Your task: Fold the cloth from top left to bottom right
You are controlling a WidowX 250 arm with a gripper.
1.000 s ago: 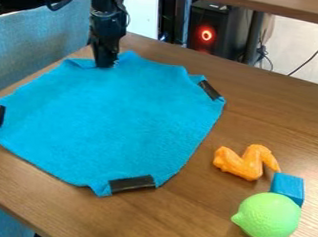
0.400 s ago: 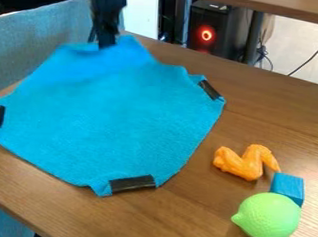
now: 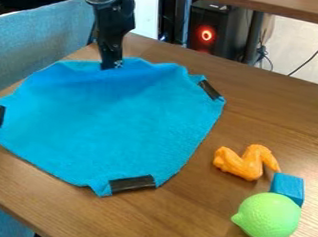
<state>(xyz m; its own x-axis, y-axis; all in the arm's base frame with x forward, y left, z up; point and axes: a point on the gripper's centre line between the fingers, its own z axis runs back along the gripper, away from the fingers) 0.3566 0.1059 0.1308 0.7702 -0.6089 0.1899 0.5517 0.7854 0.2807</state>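
Observation:
My gripper [image 3: 112, 64] hangs at the upper left of the camera view, shut on the far edge of the cloth. The blue cloth [image 3: 114, 123] covers the left half of the table, with its far edge pinched and slightly raised at the gripper and a shaded dip in front of it. Black patches mark the cloth's left, right and near corners. The rest of it lies flat.
To the right of the cloth lie an orange chicken-wing-shaped toy [image 3: 245, 162], a blue block [image 3: 288, 187] and a green lime-like toy [image 3: 268, 217]. A grey-blue padded panel [image 3: 39, 39] borders the brown table [image 3: 282, 117] at the left.
The gripper lifted the cloth's far edge, then came lower and nearer the camera with it. The far edge has shifted inward. The toys have not moved.

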